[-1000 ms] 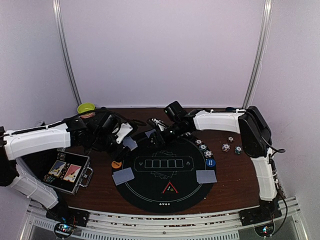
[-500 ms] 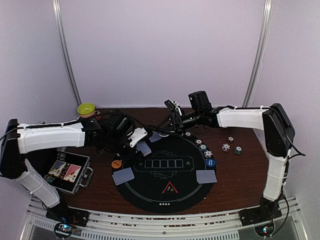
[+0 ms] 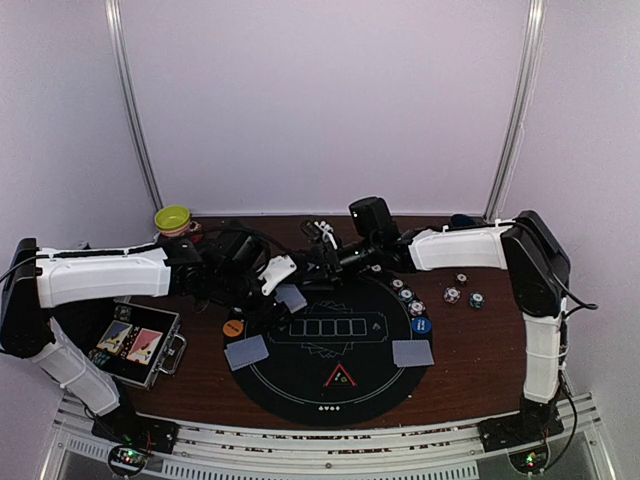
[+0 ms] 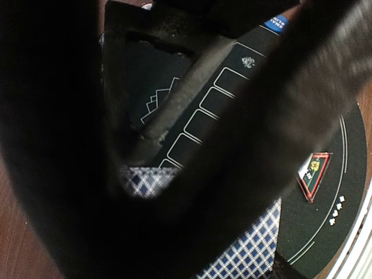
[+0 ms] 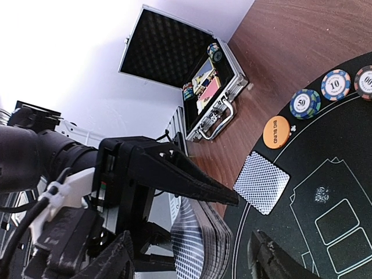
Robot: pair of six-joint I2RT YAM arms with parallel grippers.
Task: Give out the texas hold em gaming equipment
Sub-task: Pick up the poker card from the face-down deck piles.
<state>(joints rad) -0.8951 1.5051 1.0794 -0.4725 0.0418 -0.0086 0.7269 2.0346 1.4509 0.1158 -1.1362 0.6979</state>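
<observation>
My left gripper (image 3: 283, 284) is shut on a deck of blue-checked playing cards (image 5: 200, 249), held over the far left part of the round black mat (image 3: 300, 385). The right gripper (image 5: 192, 264) is open, its two fingers standing either side of the deck; I cannot tell if they touch it. Single cards (image 3: 246, 352) (image 3: 412, 352) lie face down on the mat's left and right. A red triangle marker (image 3: 340, 377) sits at the mat's near side. An orange button (image 3: 233, 327) lies left and a blue button (image 3: 420, 325) lies right. In the left wrist view, checked card backs (image 4: 250, 250) show behind dark fingers.
An open metal case (image 3: 135, 345) lies at the near left. A yellow-green bowl (image 3: 173, 217) stands at the far left. Four chips (image 3: 406, 295) line the mat's far right rim and three more chips (image 3: 462, 292) lie on the wood beyond.
The right gripper drew back to the right half a second ago and has now come back left to the deck. The left arm reached further right with the deck, then held still.
</observation>
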